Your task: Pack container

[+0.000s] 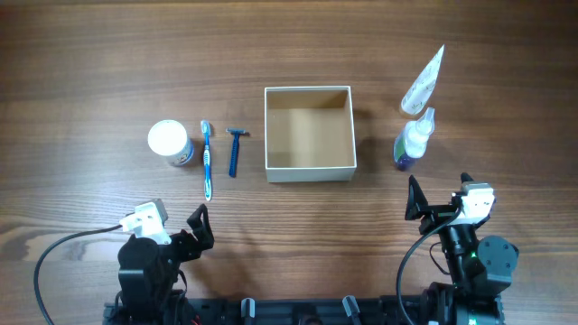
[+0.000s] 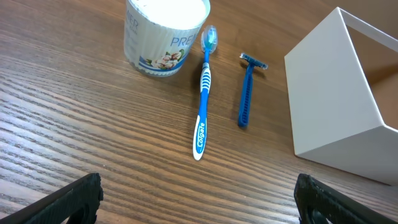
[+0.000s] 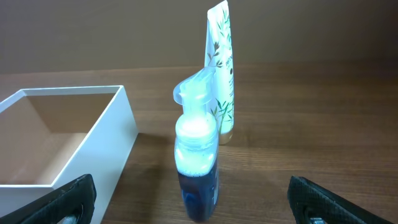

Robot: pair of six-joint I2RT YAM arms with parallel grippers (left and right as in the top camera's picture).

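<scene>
The container [image 1: 309, 168] is a square white-walled box with a tan inside, empty, at the table's middle; it also shows in the left wrist view [image 2: 336, 118] and the right wrist view [image 3: 112, 134]. Left of it lie a blue razor [image 1: 235, 151], a blue toothbrush [image 1: 207, 160] and a round white-lidded jar [image 1: 169, 142]. Right of it stand a pump bottle with dark blue liquid [image 1: 413, 142] and a white tube [image 1: 423, 81]. My left gripper [image 1: 199, 226] is open and empty, near the front edge. My right gripper [image 1: 433, 206] is open and empty, just in front of the pump bottle [image 3: 198, 155].
In the left wrist view the toothbrush [image 2: 204, 93], razor [image 2: 246, 93] and jar [image 2: 163, 34] lie ahead of the fingers. The tube [image 3: 221, 74] stands upright behind the bottle. The arm bases sit at the table's front edge.
</scene>
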